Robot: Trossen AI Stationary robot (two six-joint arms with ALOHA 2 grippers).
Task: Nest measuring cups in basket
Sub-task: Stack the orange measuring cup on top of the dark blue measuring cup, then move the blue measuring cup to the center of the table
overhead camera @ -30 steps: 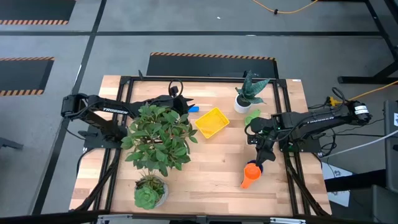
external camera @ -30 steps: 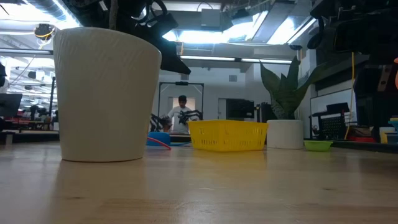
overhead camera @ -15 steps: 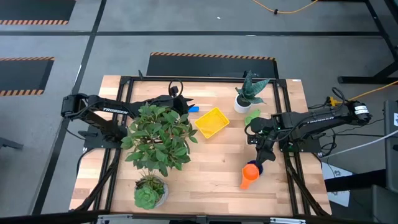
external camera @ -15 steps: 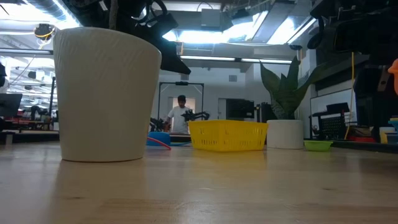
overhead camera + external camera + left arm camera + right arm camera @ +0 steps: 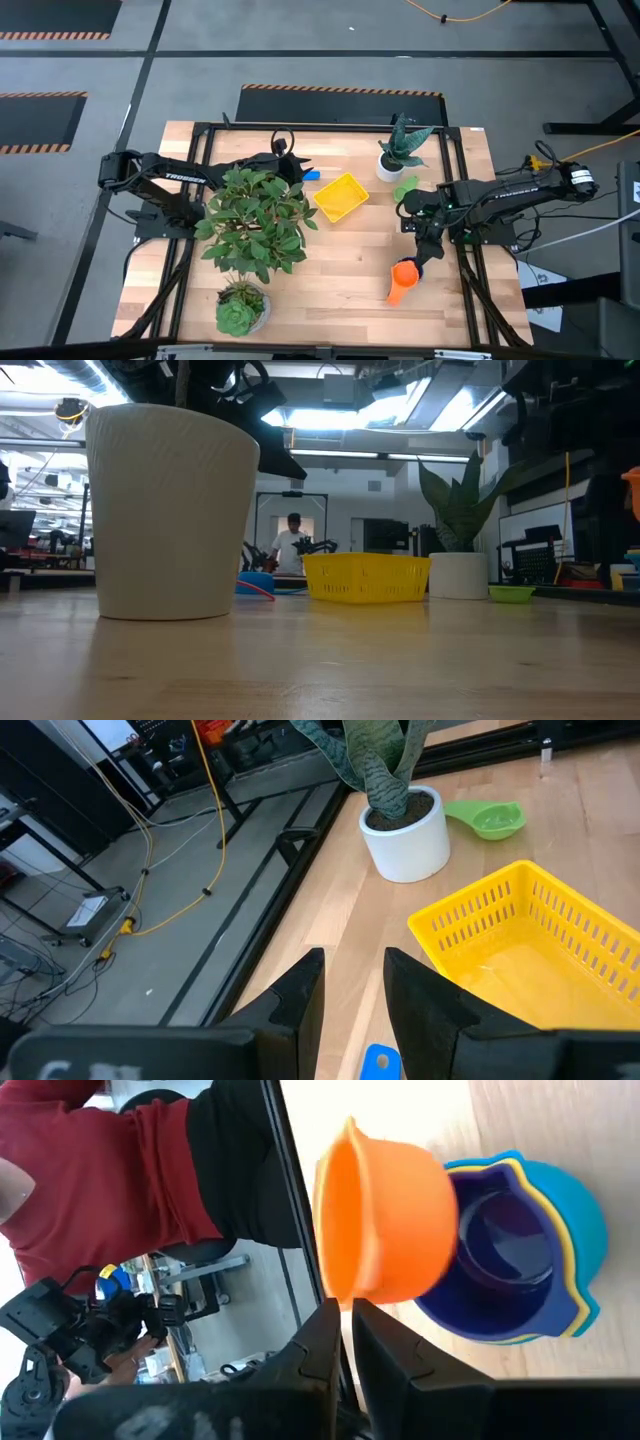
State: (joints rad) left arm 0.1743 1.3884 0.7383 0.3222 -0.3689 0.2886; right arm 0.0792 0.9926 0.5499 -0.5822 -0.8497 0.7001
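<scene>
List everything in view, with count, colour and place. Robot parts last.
basket: 1, bright yellow, table centre, nothing visible inside
orange measuring cup: 1, orange, held by its handle in the right tool, near the table's right edge
stacked cups: nested stack, dark blue innermost, yellow and light-blue rims around it, on the table just past the orange cup; count unclear
green measuring cup: 1, light green, on the table beside the small white pot
blue cup: 1, blue, left of the basket, by the left tool
small white pot: 1, spiky plant, back right
leafy plant: 1, large, green, left-centre
small plant: 1, green, front left
people: 2, one in the far background, one in red near the table
left tool: part open, empty
right tool: shut on the orange cup
</scene>
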